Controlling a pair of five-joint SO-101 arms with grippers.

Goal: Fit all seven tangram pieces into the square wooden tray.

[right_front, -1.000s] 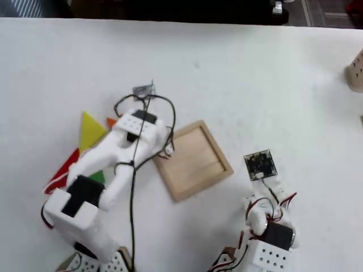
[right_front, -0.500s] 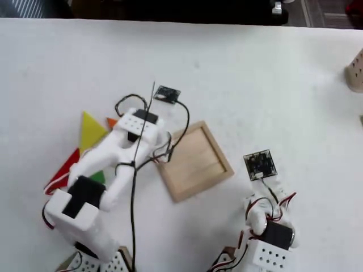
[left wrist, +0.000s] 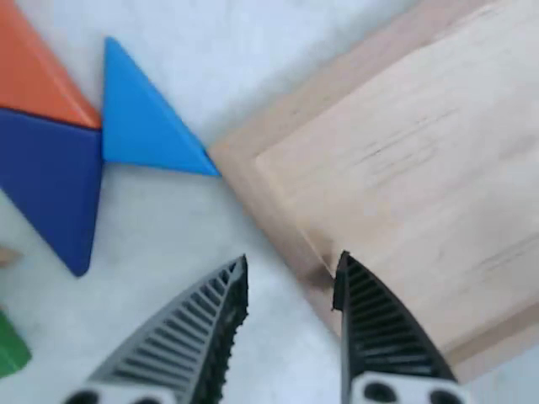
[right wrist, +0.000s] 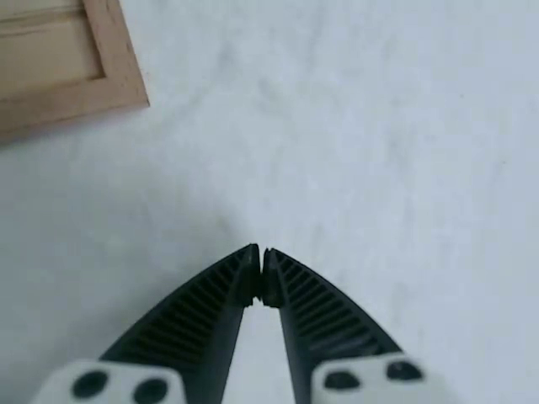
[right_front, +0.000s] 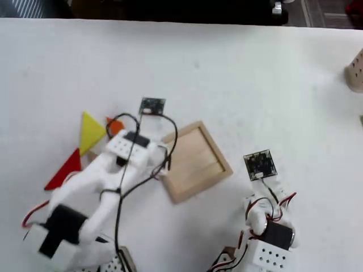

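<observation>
The square wooden tray [right_front: 195, 160] lies empty at mid-table, turned at an angle. Left of it lie a yellow triangle [right_front: 91, 131], a red triangle [right_front: 65, 170] and an orange piece [right_front: 115, 124]. My left arm [right_front: 113, 164] stretches across them to the tray's left corner. In the left wrist view my left gripper [left wrist: 290, 273] is open, one finger over the tray rim [left wrist: 278, 227], the other over bare table. Beside it lie a light blue triangle [left wrist: 143, 118], a dark blue triangle [left wrist: 50, 181], the orange piece [left wrist: 34, 76] and a green piece's edge [left wrist: 10, 353]. My right gripper [right wrist: 258, 273] is shut over bare table.
The right arm [right_front: 266, 226] is folded back at the near right, with the tray's corner [right wrist: 67, 67] farther off in its wrist view. A pale perforated object [right_front: 356, 71] stands at the far right edge. Open white table lies beyond and right of the tray.
My left arm has drawn back toward the near left, now covering the green piece and baring more of the red triangle. The right arm and tray have not moved.
</observation>
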